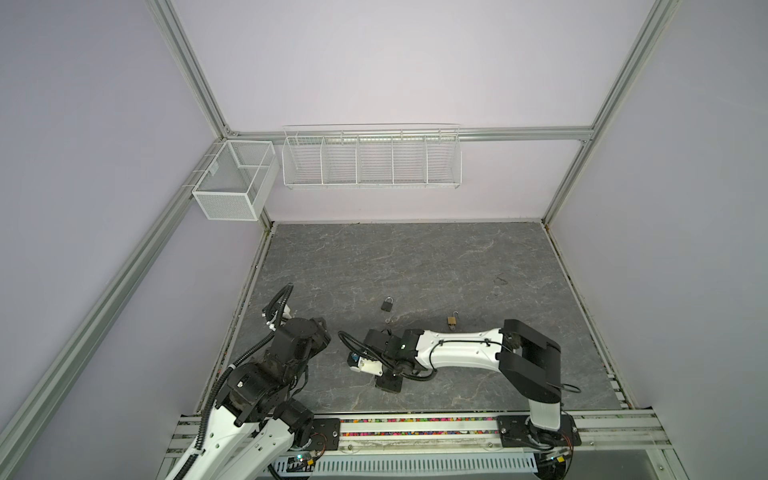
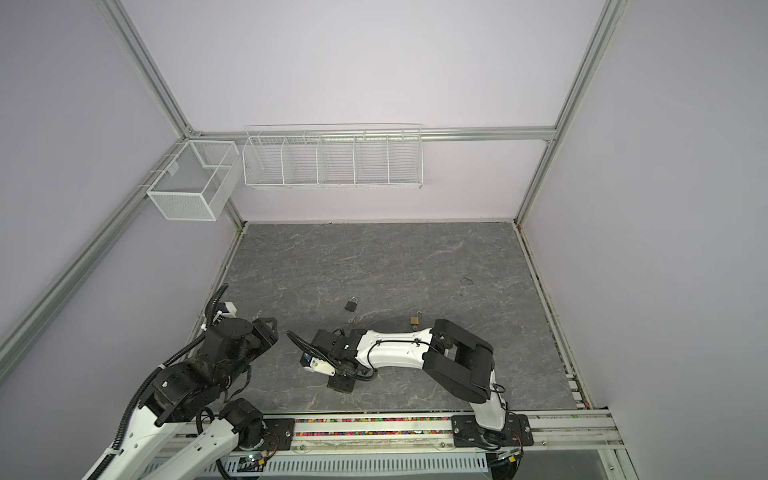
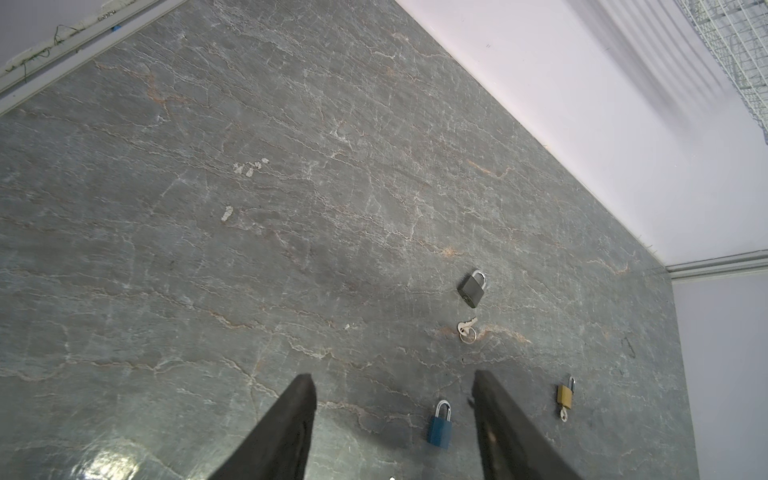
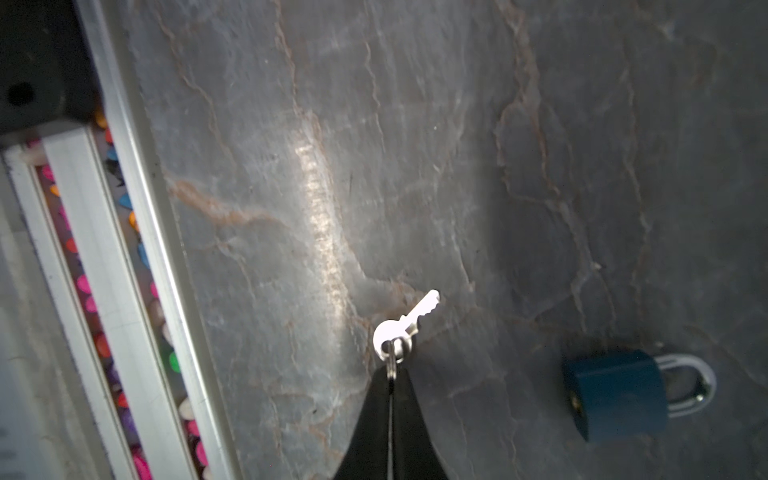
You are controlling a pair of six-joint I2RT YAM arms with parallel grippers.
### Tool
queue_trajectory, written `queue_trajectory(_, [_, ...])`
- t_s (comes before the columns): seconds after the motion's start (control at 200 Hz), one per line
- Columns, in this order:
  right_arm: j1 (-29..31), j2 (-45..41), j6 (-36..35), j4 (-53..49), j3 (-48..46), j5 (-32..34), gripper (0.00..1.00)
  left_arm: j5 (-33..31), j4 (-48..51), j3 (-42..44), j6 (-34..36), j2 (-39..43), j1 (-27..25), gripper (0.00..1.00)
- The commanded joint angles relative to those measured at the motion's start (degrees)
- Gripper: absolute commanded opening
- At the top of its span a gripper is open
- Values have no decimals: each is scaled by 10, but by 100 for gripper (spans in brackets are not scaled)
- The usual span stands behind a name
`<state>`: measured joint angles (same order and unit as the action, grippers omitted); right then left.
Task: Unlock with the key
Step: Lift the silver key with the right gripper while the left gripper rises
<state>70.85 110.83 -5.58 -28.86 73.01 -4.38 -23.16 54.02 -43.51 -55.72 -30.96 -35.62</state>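
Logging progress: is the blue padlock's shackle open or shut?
Shut: both shackle legs sit inside the body of the blue padlock.

Right arm [image 1: 457, 353]: white moulded link shell, blk joint housings, blk U-shaped elbow bracket, thin blk cable along shell, green LED [image 1: 402, 345] nr wrist, blk base plate [image 1: 515, 430] w/ screws.
Left arm [image 1: 286, 349]: white lower links, blk joints, ribbed blk conduit [image 1: 277, 296] alongside.
Left gripper [image 3: 391, 374]: 2 matte blk tapered fingers.
Right gripper [image 4: 390, 374]: same, pointed tips.
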Motion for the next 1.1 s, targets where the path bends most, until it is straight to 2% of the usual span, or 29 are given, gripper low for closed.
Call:
queue_trajectory(0.0, [-19,-49,44,33,-30,-27,7,-13,12,-15,-10,5,3,61])
queue_trajectory(0.18, [-55,-117,100,51,-74,-38,7,-7,5,-26,-9,2,3,61])
queue_trajectory(0.335, [-92,-180,145,34,-87,-34,7,24,-12,-33,-22,-2,4,61])
queue_trajectory(0.545, [-153,-248,232,-6,-69,-40,7,98,-121,-2,-35,-2,4,61])
queue_trajectory(0.635, [-183,-268,281,-20,-55,-61,7,149,-234,38,20,-5,3,60])
queue_trajectory(0.775, [-208,-293,337,-75,-13,-50,7,193,-393,91,121,-25,3,60])
queue_trajectory(0.91, [-224,-317,375,-123,26,-36,7,265,-544,120,237,-73,3,56])
queue_trajectory(1.094, [-250,-338,424,-171,70,-50,7,359,-767,169,336,-150,-16,53])
